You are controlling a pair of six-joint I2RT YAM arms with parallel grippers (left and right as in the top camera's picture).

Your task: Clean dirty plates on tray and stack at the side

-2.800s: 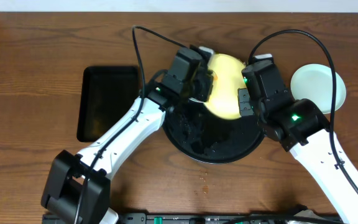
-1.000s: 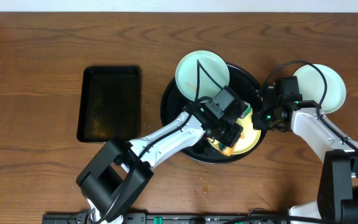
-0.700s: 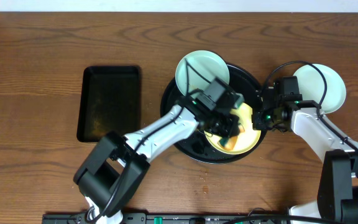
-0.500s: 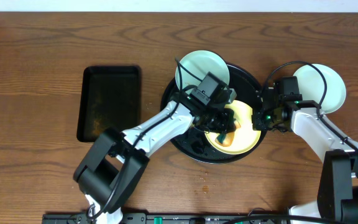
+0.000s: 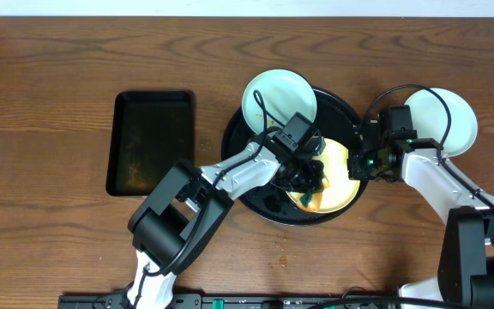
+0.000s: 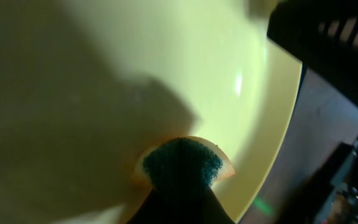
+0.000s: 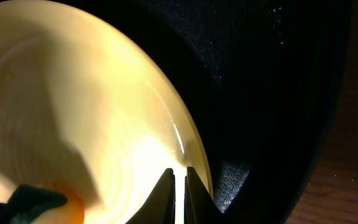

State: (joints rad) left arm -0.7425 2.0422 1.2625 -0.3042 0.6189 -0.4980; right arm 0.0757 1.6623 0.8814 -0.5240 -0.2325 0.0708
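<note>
Between the fingers of the left hand [image 6: 180, 196] sat a sponge [image 6: 182, 163]. It was orange with a dark green side, and the hand was squeezed tight on it. The sponge pressed on the inside of the yellow plate [image 6: 104, 74], right under that hand.

Just across the plate, the right hand [image 7: 179, 178] had its two thin fingers pinched close together on the plate's rim. Both fingers were on the inside. I could not tell if the plate lay flat or was tipped up a bit.

Under both hands was the round black tray [image 5: 232, 167]. The yellow plate filled the part of it nearest the right hand. Some small crumbs lay on the tray's dark floor beside the left hand.

Past the left hand, on the far side, the first mint plate [image 5: 280, 99] sat partly over the tray's rim. It had some brown bits on it. Just past the right hand, outside the tray, the second mint plate [image 5: 442, 120] lay on the worktop [image 5: 58, 69], with the arm's black cable looping over it.

Well away on the left hand's outer side lay a rectangular black tray [image 5: 151, 142]. A few brown crumbs [image 5: 281, 245] dotted the worktop near the round tray's close edge.
</note>
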